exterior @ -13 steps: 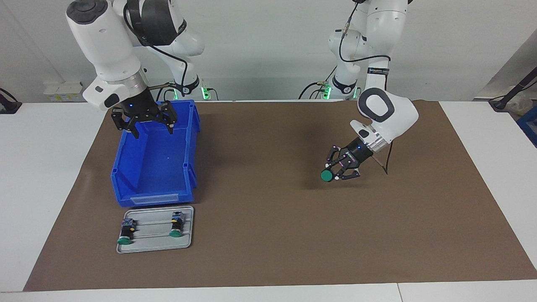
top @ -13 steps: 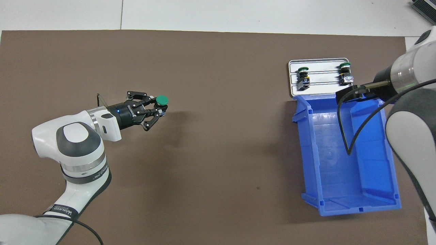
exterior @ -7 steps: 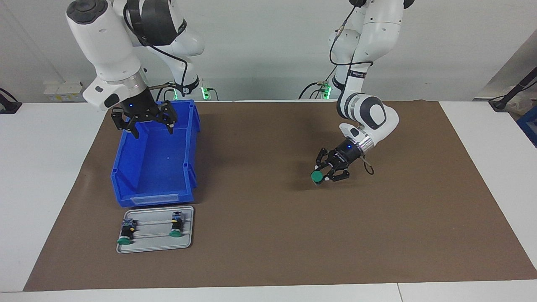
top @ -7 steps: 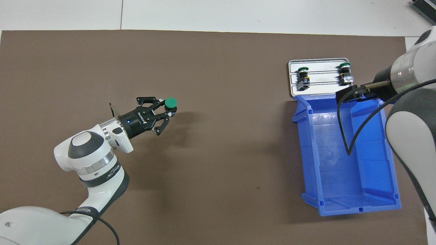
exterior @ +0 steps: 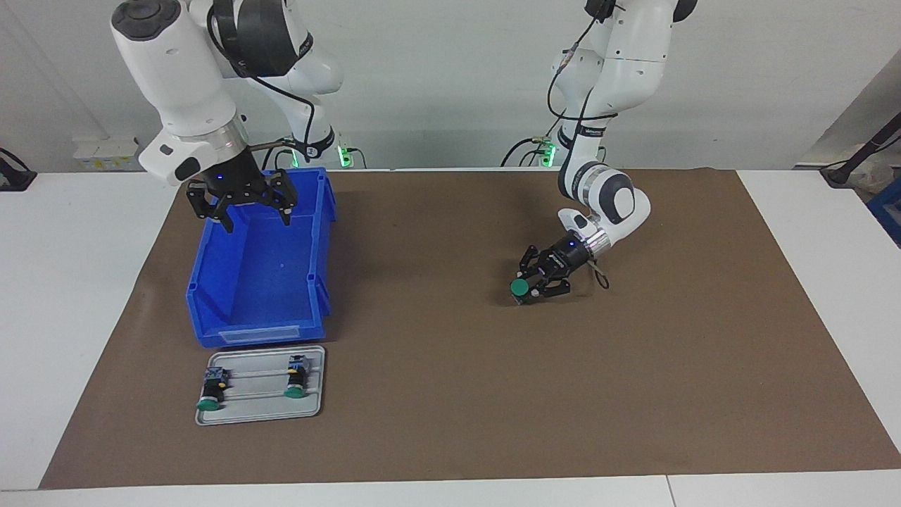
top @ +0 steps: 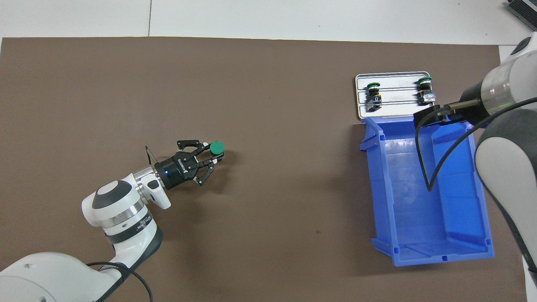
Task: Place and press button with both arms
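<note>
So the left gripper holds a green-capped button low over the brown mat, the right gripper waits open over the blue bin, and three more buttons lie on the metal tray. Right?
Not quite: the facing view shows two buttons on the metal tray, not three. The rest stands: the left gripper holds the green-capped button low over the brown mat, and the right gripper waits open over the blue bin.

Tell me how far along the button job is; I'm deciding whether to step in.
Done: one green button is off the tray, where two more buttons lie. In hand: the left gripper grips that button low over the brown mat, not visibly set down. Left: placing and pressing it. The right gripper waits open over the blue bin.
</note>
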### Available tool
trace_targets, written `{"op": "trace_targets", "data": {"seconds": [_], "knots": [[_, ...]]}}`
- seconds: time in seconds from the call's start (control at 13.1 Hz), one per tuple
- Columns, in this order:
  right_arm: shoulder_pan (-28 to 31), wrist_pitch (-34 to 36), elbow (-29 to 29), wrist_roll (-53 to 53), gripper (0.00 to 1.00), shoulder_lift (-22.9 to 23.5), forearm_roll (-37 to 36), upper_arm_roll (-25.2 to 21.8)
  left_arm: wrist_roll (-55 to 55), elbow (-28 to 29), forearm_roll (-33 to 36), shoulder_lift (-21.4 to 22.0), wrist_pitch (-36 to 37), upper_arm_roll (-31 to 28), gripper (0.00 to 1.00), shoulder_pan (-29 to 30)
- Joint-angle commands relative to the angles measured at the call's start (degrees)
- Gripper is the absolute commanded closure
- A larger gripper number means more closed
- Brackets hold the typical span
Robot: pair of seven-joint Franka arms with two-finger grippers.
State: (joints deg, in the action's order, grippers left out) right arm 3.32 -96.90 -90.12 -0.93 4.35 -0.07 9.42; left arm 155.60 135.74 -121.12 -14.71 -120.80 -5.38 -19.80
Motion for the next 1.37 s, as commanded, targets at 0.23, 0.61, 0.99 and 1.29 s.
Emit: {"op": "trace_targets", "data": {"seconds": [0.23,0.61,0.99,1.29], "knots": [[0.72,-0.83,-1.81,-1.7,0.0,-1.45,1.66,0.24,3.57,4.36,-1.57,3.54,4.25,-0.15,0.2,0.99],[0.72,-0.83,-1.81,-1.7,0.0,-1.45,1.66,0.24,3.48,5.59,-1.31,3.46,1.98,-0.33,0.1,1.34],[0.72,-0.75,-1.81,-1.7,0.0,-1.45,1.66,0.24,2.87,5.06,0.01,3.02,1.18,-0.42,0.1,3.18],[0.72,-0.83,-1.81,-1.7,0.0,-1.45,1.66,0.24,-3.88,3.39,10.53,2.76,1.18,-0.42,0.12,7.75]]}}
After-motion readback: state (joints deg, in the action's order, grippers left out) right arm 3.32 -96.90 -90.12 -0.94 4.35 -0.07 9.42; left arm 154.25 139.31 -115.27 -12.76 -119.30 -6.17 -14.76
